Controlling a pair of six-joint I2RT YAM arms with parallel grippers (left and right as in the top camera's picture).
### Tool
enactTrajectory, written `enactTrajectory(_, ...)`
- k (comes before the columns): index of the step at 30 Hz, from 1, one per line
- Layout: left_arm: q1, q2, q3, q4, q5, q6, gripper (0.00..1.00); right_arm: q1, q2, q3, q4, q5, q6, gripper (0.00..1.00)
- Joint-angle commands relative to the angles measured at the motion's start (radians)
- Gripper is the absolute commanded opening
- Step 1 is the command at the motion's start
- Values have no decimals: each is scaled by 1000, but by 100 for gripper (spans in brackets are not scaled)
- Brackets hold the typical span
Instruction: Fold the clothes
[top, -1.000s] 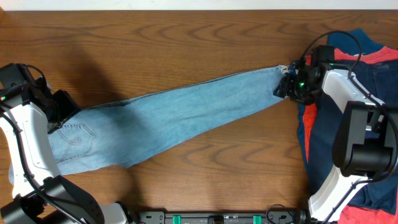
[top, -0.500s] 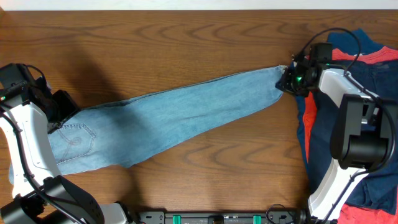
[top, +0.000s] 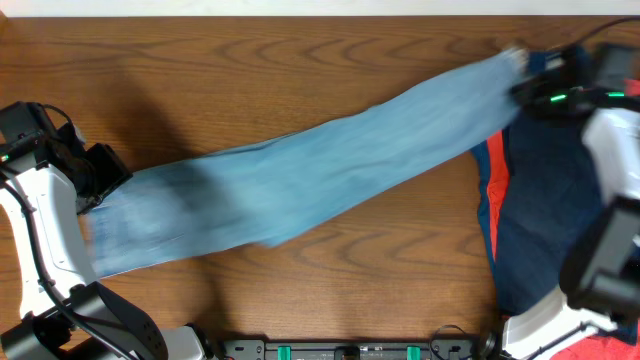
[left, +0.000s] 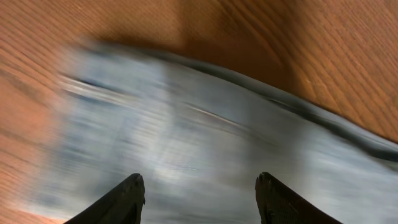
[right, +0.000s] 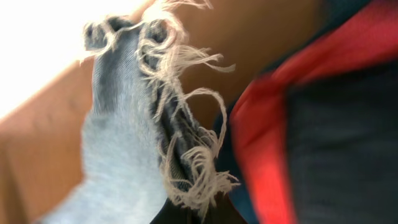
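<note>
Jeans (top: 330, 170) swung up-right (blurred) | right end effector (top: 536, 88) grips hem (right: 180, 155) | left end effector (left: 199, 184) spread

Close and blurry. The frayed hem of the light-blue jeans (right: 121, 130) fills left and centre, loose pale threads curling right. Red-orange shirt (right: 267, 137) just beside it, dark navy garment (right: 339, 149) at right. Brown tabletop (right: 25, 165) behind.

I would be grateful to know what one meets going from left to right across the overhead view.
left fingers → jeans → right fingers, at the far hem of the jeans
</note>
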Motion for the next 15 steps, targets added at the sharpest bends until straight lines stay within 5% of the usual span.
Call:
enactTrajectory(1,-2,6,9,-8,17,16,59,-80,-85,63,-41,9,6,1)
enactTrajectory(8,-2,6,9,-11,53,17,59,-73,-176,138,-138,-98,-22,1)
enactTrajectory(15,-2,6,9,-11,53,17,59,212,-219,139,-243,-136,-3,1)
